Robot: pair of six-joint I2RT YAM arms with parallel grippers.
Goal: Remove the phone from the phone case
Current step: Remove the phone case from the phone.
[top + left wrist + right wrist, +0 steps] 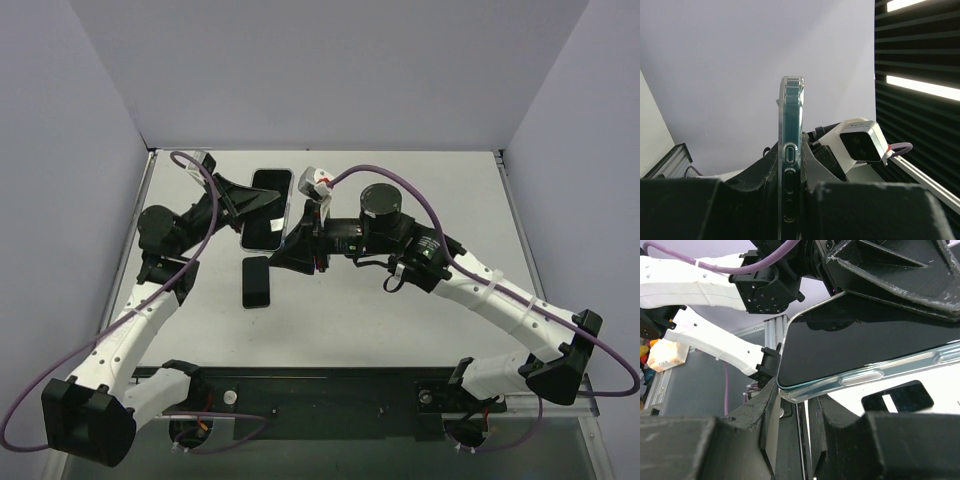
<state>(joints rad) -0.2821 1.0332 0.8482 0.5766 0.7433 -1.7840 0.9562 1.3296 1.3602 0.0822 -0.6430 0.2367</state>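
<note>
Left claw [790,172]: clenched on phone case [790,110].
Right claw [792,407]: at corner, grip unclear.
Phone [855,350]: likely stiff, slick; peel rim.

cased phone [270,190] above table [400,330] | flat item [257,282] nearer, lying on it

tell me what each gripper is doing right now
left gripper: shut on the cased phone, which stands edge-on between its jaws.
right gripper: straddles the same phone's lower edge; cannot tell whether it grips.
</note>
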